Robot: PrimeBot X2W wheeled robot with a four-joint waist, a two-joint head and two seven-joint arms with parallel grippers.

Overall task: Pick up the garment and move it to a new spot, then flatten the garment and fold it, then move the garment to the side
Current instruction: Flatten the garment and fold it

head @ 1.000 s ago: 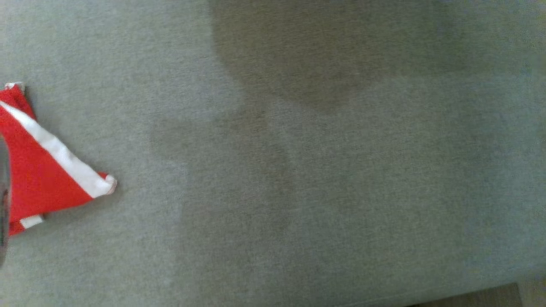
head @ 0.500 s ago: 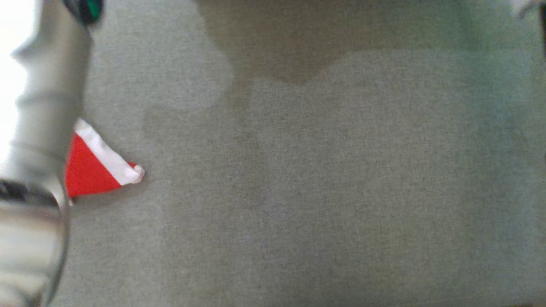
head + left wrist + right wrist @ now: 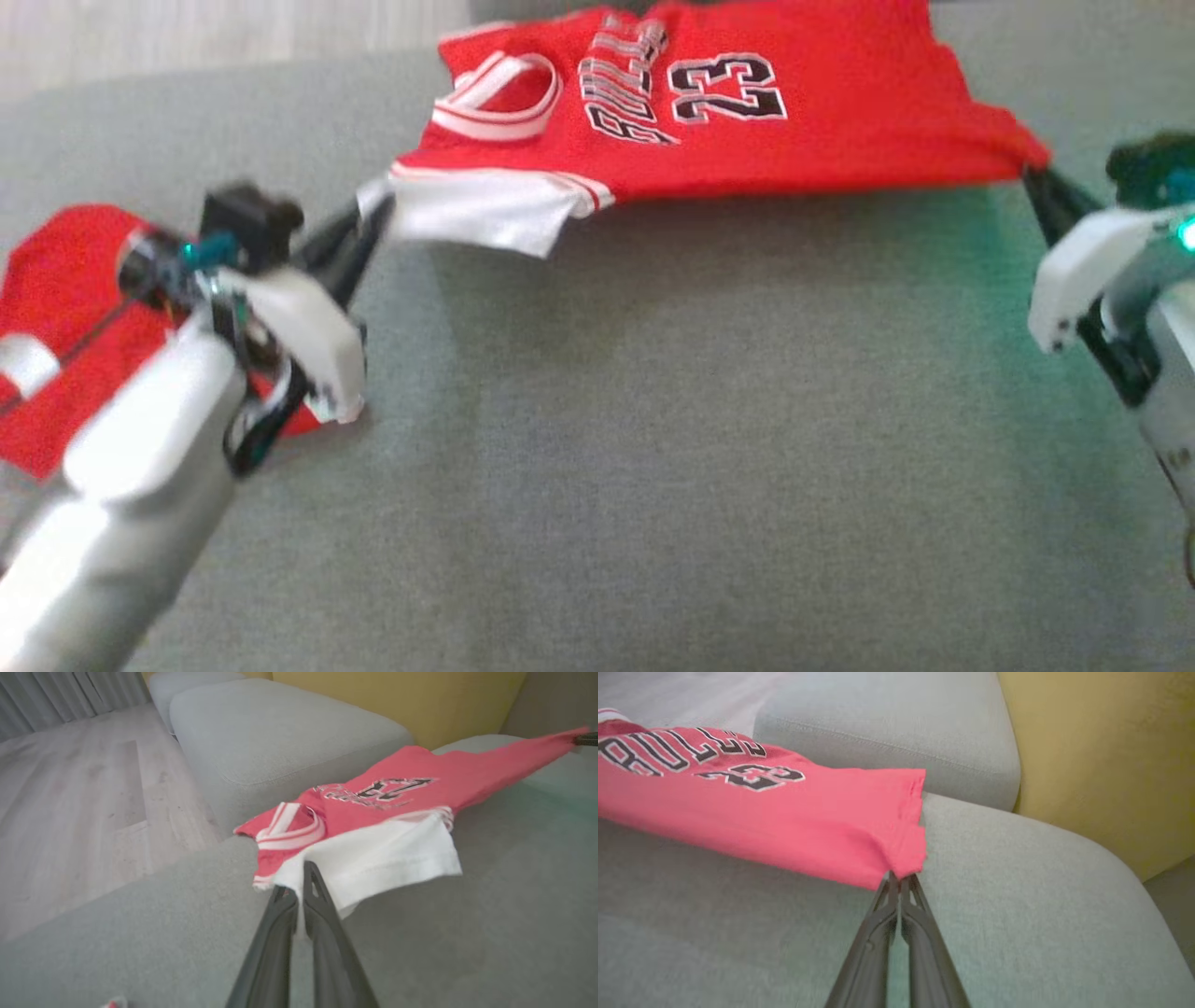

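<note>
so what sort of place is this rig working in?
Likely a living room or a home-style mock-up: grey fabric sofa cushions, pale wood-plank floor, grey pleated curtain at the far edge. The red basketball jersey is stretched above one cushion.

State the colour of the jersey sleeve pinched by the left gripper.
White sleeve, against the red jersey; the left wrist view shows it best.
</note>
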